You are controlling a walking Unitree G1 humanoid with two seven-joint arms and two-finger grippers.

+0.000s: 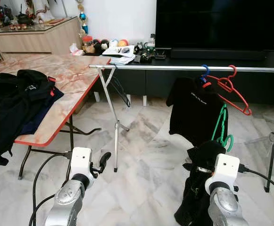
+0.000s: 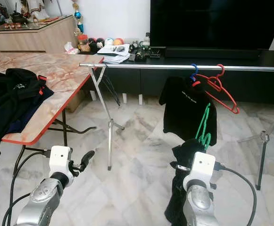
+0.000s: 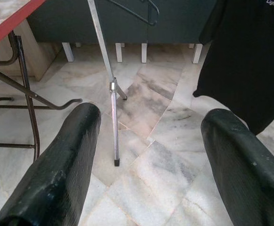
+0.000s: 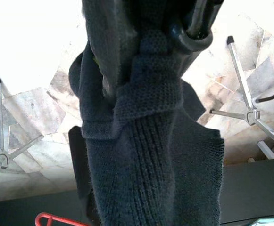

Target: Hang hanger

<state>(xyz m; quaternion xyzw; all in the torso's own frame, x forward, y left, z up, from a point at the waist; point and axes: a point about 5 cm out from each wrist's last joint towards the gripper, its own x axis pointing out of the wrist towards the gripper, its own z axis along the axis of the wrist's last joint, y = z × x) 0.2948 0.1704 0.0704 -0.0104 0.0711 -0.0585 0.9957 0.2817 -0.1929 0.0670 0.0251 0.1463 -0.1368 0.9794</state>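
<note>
Pinching black knit garment point(image 4: 146, 155), right gripper point(image 4: 155, 42) fingers; left gripper point(image 3: 146, 160) fingers spread, empty.

Head views bright, even, sharp. Right wrist view: floor point(image 4: 28, 42) blown out white, dark knit garment point(image 4: 146, 155) close and soft. Faint sheen on worktop point(image 1: 75, 75).

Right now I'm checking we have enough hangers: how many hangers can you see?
3. A blue hanger on the rail carries the black T-shirt; a bare red hanger hooks beside it; a green hanger is with the dark knit in the right claw. More may be hidden.
</note>
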